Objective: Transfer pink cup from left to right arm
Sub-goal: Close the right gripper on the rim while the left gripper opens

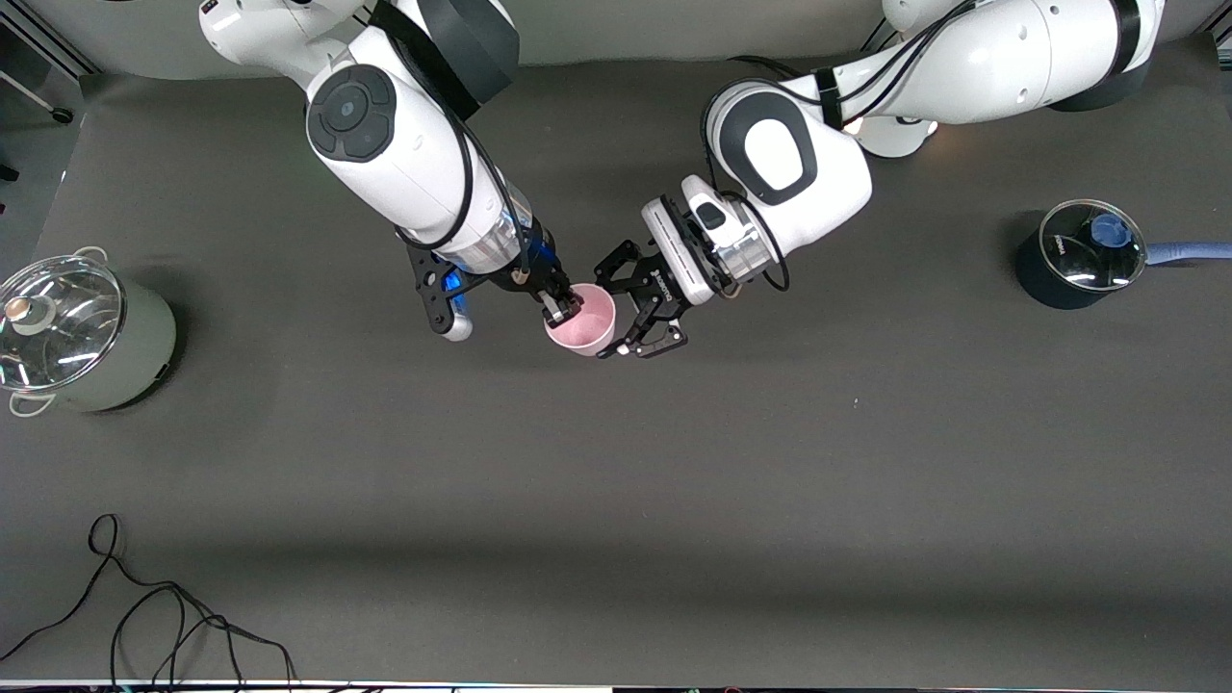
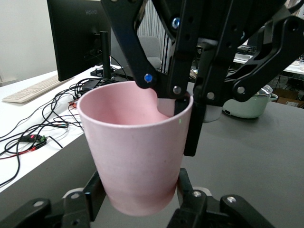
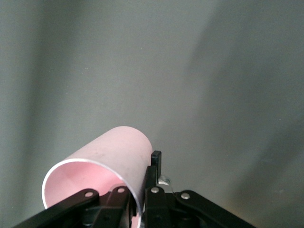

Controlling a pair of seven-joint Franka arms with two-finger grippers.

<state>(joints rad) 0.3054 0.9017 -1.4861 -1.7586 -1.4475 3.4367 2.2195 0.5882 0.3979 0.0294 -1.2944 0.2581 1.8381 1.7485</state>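
- two pots are sitting on the table: a lidded grey pot (image 1: 82, 332) and a dark saucepan (image 1: 1078, 255).
- one pink cup (image 1: 582, 322) is hanging above mid-table.
- right gripper (image 1: 563, 308) is pinching its rim.
- left gripper (image 1: 630, 322) is clamping its body.

A pale pink cup (image 1: 582, 320), white arms with black grippers, a dark grey table (image 1: 674, 500).

Both arms are glossy white with dark grey joint caps, black cables and silver wrist bands; the left claw (image 1: 643, 325) has black open linkage fingers, the right claw (image 1: 561, 306) blocky black ones.
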